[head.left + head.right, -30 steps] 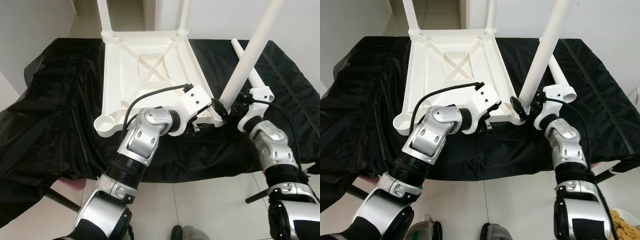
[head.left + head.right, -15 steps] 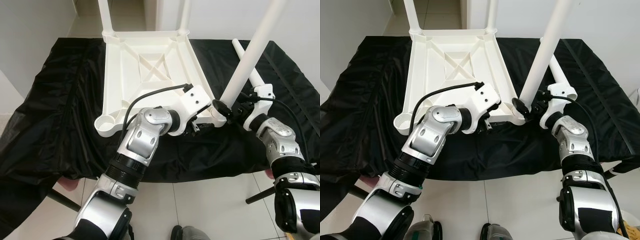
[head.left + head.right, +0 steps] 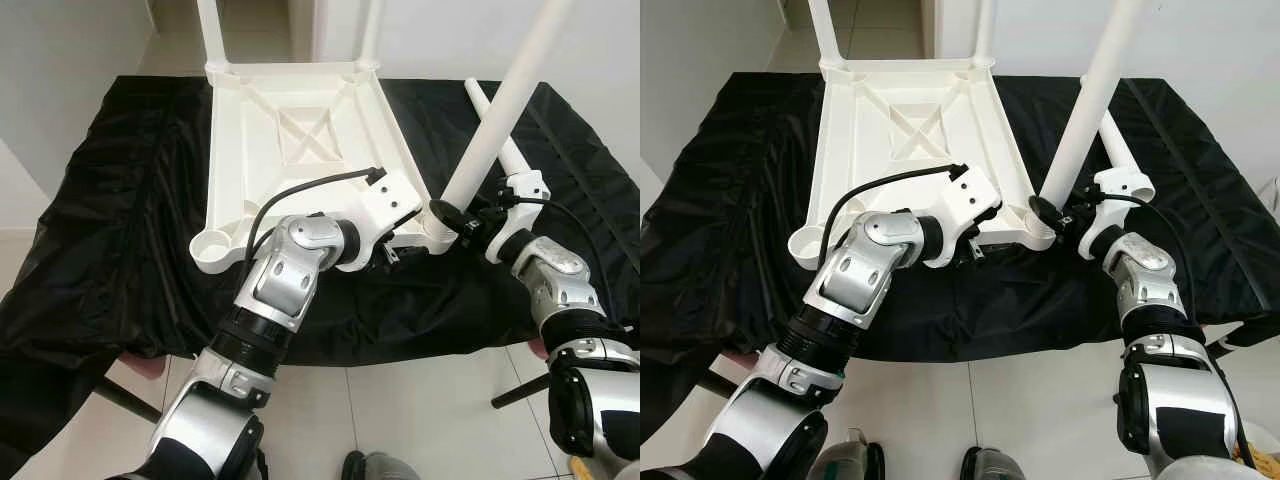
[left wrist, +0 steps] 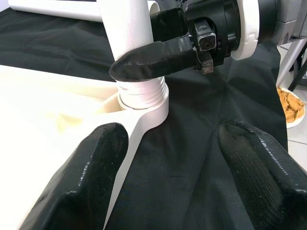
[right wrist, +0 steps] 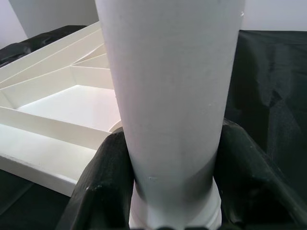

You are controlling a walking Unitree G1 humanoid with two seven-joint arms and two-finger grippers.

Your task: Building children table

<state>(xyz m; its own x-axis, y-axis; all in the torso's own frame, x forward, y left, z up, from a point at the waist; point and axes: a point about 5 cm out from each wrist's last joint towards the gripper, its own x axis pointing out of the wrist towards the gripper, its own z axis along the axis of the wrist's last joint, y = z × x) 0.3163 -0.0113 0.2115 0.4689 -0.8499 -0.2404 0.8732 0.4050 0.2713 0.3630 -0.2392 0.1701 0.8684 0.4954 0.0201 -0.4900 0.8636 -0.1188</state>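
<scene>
The upturned white tabletop [image 3: 300,150] lies on a desk [image 3: 120,200] draped in black cloth, its underside ribs showing. Two legs already stand in the far corner sockets at about 11 and 1 o'clock. The near corner socket at 7 o'clock [image 3: 212,246] has no leg in it.

The right end effector [image 3: 1060,215] is clamped around the base of a third leg [image 3: 495,115], which sits in the near socket at 5 o'clock [image 3: 1040,226]. In the left wrist view the threaded end of this leg [image 4: 142,89] shows a few turns above the socket rim, so it looks only partly screwed in. The leg stands about square to the tabletop.

The left end effector [image 4: 177,158] hovers wide open just beside that same corner, one finger [image 4: 96,167] over the tabletop edge and the other over the cloth, gripping nothing.

A fourth leg [image 3: 497,130] lies loose on the cloth at 2 o'clock, behind the held one.

The main risk is cross-threading: letting the leg lean as it turns could bind the threads or strip them. With the left end effector not pressing down, the light tabletop could also swivel or slide on the slick cloth as the leg is twisted. A long leg held only at its base could lever out of the grip.
</scene>
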